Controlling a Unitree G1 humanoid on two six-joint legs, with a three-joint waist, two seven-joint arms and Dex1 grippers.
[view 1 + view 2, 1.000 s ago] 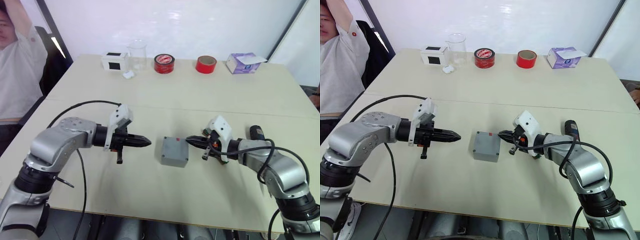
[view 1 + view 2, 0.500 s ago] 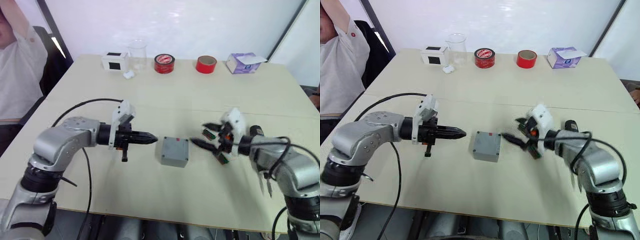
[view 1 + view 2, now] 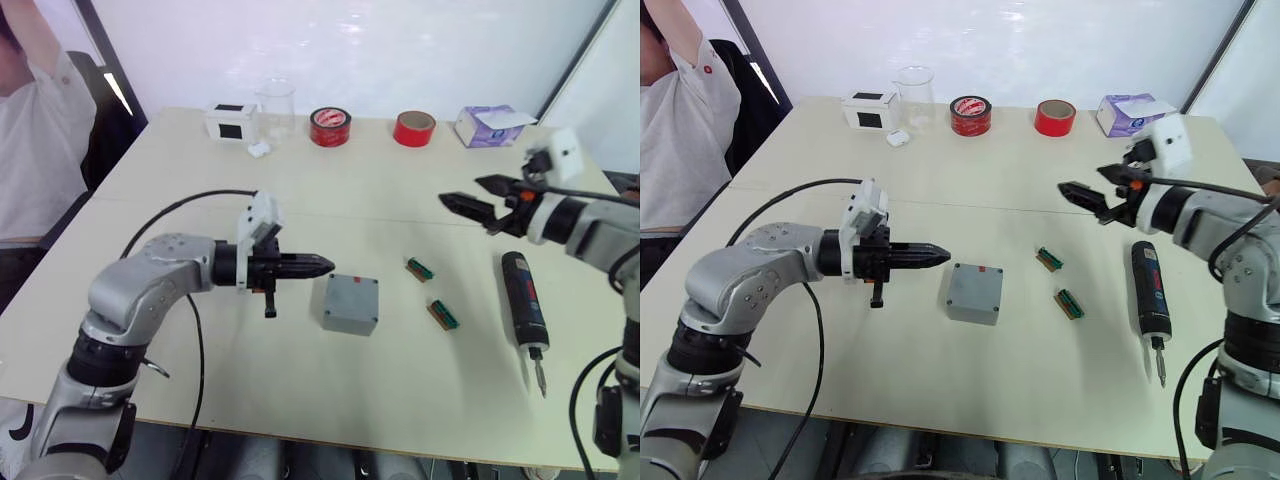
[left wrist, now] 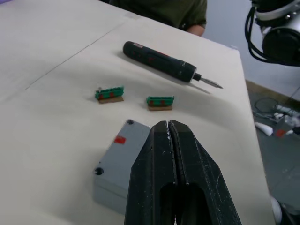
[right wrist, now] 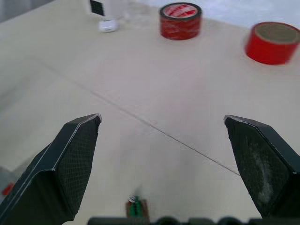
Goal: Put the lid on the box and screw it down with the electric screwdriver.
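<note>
- Left gripper [image 3: 325, 265]: fingers pressed together, holding nothing, tips pointing at the box [image 3: 351, 303] from its left side and just short of it. Likely parked there to brace the box or nudge it square; cannot tell whether the tips touch it.
- Box sits near the table's middle, closed face up, red mark [image 4: 120, 139] on top near one edge, screw holes visible at the corners in the left wrist view. Lid looks already seated on it, flush; seam too fine to confirm, so that's a judgement.
- Right gripper [image 3: 1089, 203]: fingers spread wide, empty, raised above the table [image 3: 360, 190] and well apart from the box. Reads as freed up for a pick.
- Electric screwdriver [image 3: 524, 306] lies flat on the table on the robot's right, bit towards the near edge, untouched. It sits below and nearer the robot than the right gripper, so that's the obvious next target; screwing not started, by the look of it.
- Two small green-and-brown pieces [image 3: 419, 269] lie between box and screwdriver, apart from both. Could get swept on a low reach.
- Far edge: white-and-black box [image 3: 229, 121], clear beaker [image 3: 274, 108], two red tape rolls [image 3: 329, 127], purple tissue box [image 3: 489, 126]. All well clear of the work.
- A person sits at the far left, off the table.
</note>
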